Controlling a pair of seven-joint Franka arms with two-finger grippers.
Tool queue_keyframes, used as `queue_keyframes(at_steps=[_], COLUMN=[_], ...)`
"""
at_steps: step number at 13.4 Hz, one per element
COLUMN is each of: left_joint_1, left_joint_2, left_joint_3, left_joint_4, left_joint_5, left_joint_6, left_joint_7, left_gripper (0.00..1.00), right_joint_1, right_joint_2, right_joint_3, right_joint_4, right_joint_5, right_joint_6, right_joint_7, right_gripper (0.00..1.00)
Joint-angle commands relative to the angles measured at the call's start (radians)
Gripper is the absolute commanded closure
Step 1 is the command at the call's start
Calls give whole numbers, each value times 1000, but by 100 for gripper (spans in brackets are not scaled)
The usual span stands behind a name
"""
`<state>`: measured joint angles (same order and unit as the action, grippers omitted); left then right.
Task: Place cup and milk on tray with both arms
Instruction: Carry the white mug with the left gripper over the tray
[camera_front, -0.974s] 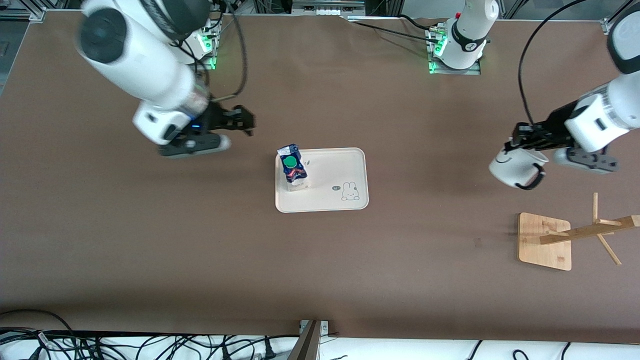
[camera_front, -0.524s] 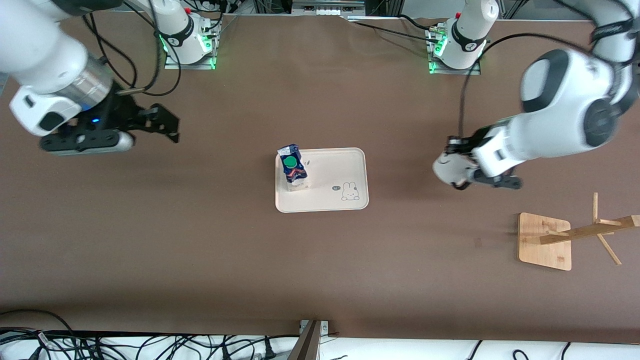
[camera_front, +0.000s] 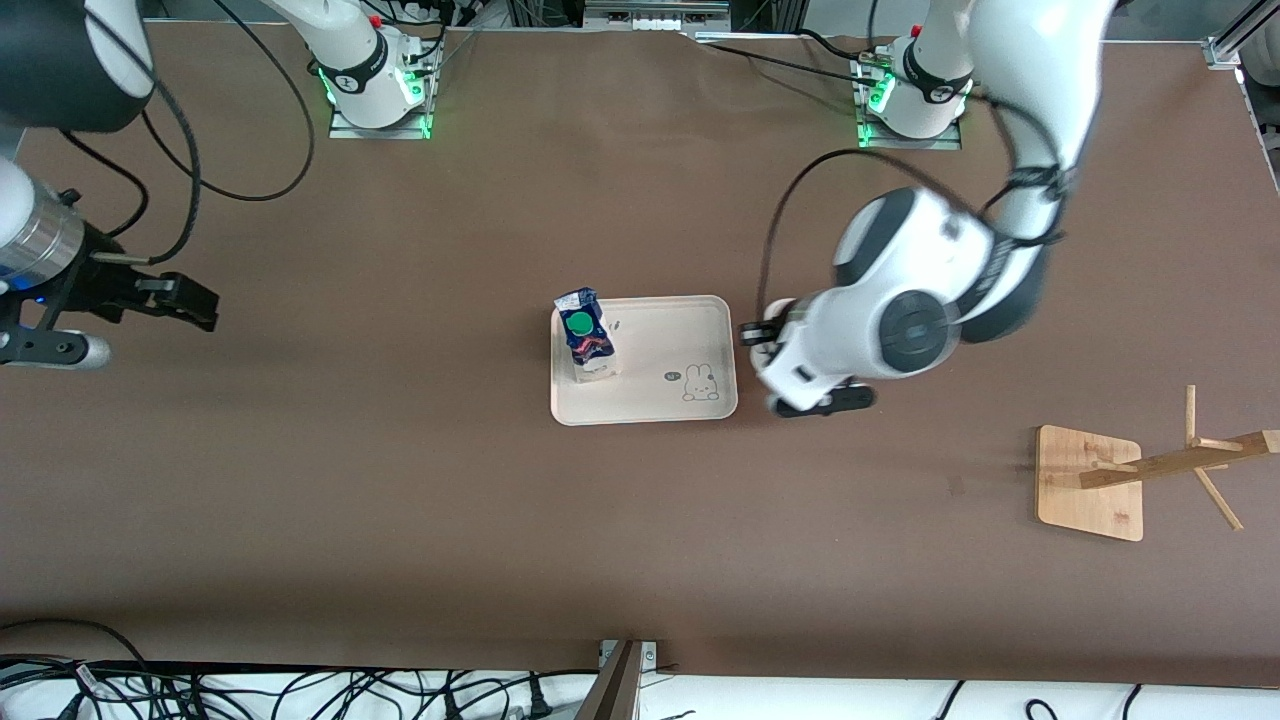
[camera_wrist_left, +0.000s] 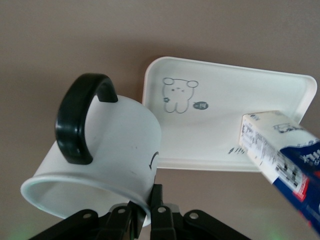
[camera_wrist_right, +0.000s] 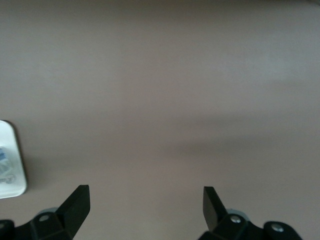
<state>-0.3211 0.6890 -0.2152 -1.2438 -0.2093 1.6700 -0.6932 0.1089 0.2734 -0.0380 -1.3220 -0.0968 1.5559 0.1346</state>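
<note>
Step in hand: cup delivery. Left end effector (camera_wrist_left: 145, 215) clenched on cup (camera_wrist_left: 107, 160) rim, over tabletop (camera_front: 640, 540) just beside tray (camera_wrist_left: 225, 105). Milk (camera_front: 586, 336) already on tray. Right end effector (camera_wrist_right: 145, 205) released, empty, still drawing back over tabletop well apart from tray. Next: carry cup over bare tray area clear of milk, lower, release.

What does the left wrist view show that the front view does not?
Left wrist view only: the cup, tilted, its rim pinched in the shut left gripper. Front view only: the open right gripper over bare table at the right arm's end, and the wooden rack. Both: the tray with the milk standing on it.
</note>
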Motion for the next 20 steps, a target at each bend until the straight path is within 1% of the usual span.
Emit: queue_keyframes(at_steps=[1, 3, 4, 6, 8, 10, 12, 13, 14, 15, 18, 20], left_joint_1=[-55, -87, -116, -125, -138, -139, -138, -139, -136, -136, -119, -115], left_joint_2=[135, 191, 211, 245, 254, 253, 253, 253, 251, 250, 238, 228], left_joint_3=[10, 7, 11, 11, 13, 13, 13, 13, 14, 13, 11, 11], left_joint_4=[149, 150, 147, 144, 138, 115, 104, 96, 95, 96, 102, 113], left_joint_5=[13, -44, -44, -50, -42, -33, -35, -33, -24, 6, 5, 7], left_joint_6=[29, 117, 152, 158, 149, 148, 129, 114, 99, 96, 82, 42], left_joint_7=[-162, -257, -282, -288, -282, -272, -273, -273, -267, -243, -235, -235], left_gripper=[100, 100, 100, 100, 100, 100, 100, 78, 1, 0, 0, 0], right_joint_1=[-138, -140, -140, -140, -140, -141, -147, -156, -160, -160, -153, -155], right_joint_2=[-46, -58, -69, -79, -79, -80, -95, -95, -86, -86, -100, -108], right_joint_3=[127, 129, 129, 129, 132, 132, 130, 127, 124, 122, 122, 112], right_joint_4=[-59, -48, -48, -51, -57, -59, -91, -86, -80, -79, -80, -80], right_joint_5=[-27, -23, -20, -18, -12, 55, 58, 54, 51, 49, 46, 46], right_joint_6=[42, 40, 35, 20, 3, 4, 29, 29, 21, 20, 18, 18], right_joint_7=[-26, -38, -36, -36, -24, 0, 19, 7, -4, -3, 14, 13], right_gripper=[0, 0, 0, 0, 0, 0, 0, 0, 0, 0, 0, 0])
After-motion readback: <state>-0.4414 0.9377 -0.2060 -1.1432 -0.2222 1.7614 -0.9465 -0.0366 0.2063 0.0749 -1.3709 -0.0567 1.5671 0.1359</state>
